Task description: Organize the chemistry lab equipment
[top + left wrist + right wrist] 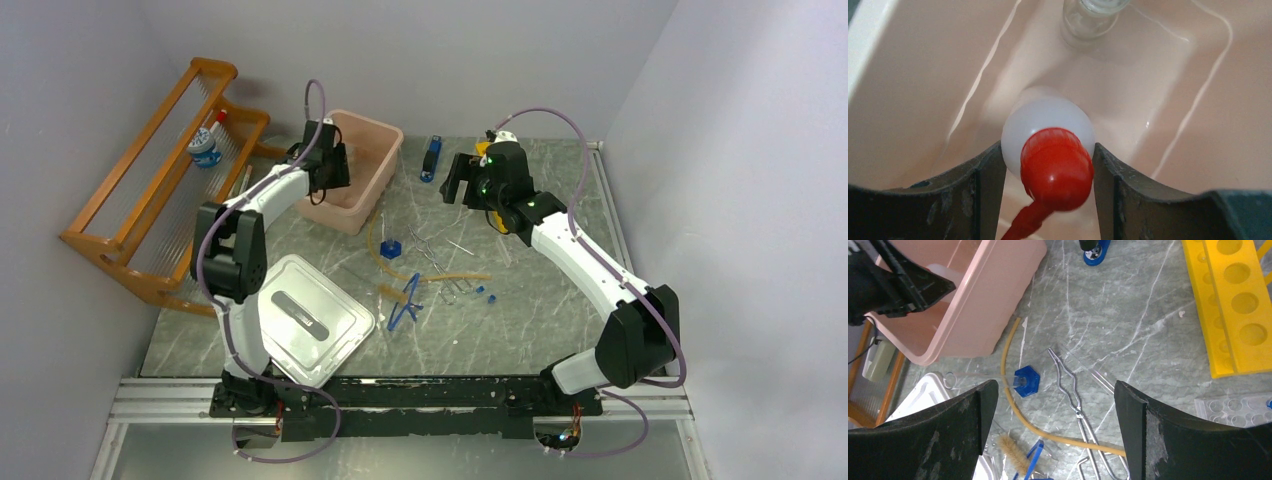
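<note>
My left claw (pixel 1048 165) clamps the white red-capped squeeze bottle (pixel 1045 117) at its shoulders, down inside the pink tub (pixel 923 75). I should set it on the floor before letting go, clear of the glass jar (pixel 1093 15) beyond. My right claw (pixel 1055 390) hangs spread over the tan rubber hose (pixel 1007 355).

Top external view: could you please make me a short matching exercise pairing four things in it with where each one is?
Things:
1. squeeze bottle
2. lid
3. wooden rack
4. tan hose

Places:
A. flat on the table, near its near left corner
B. along the left wall, on the table
C. between the fingers of the left gripper, in the pink tub
D. lying on the table between the tub and the blue tongs

Pairs: 1-C, 2-A, 3-B, 4-D
</note>
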{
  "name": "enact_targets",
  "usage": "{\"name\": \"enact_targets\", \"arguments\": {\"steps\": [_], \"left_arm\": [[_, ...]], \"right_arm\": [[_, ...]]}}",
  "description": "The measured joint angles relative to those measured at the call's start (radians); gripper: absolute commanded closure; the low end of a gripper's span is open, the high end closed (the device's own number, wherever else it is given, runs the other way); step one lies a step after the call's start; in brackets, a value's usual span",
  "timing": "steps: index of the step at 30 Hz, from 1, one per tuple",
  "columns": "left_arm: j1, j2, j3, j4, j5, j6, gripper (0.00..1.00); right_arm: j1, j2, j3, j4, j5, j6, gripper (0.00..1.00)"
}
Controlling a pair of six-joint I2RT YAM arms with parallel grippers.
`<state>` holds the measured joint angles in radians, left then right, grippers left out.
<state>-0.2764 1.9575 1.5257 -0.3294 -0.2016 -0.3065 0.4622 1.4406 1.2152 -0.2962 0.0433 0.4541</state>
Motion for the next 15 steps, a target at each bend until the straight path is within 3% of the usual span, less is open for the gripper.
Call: {"name": "enact_targets", "arguments": {"steps": [10,15], "left_arm": [[0.001,0.105,0.067,0.107,-0.051,0.006,0.52],[0.011,0.133,0.098,0.124,-0.048,-0.01,0.31]], "right_arm": [[0.0,0.0,0.002,-0.003,0.04,-0.007,0.11],[0.003,0.003,0.009,-0.009,0.057,-0.006,0.11]]}}
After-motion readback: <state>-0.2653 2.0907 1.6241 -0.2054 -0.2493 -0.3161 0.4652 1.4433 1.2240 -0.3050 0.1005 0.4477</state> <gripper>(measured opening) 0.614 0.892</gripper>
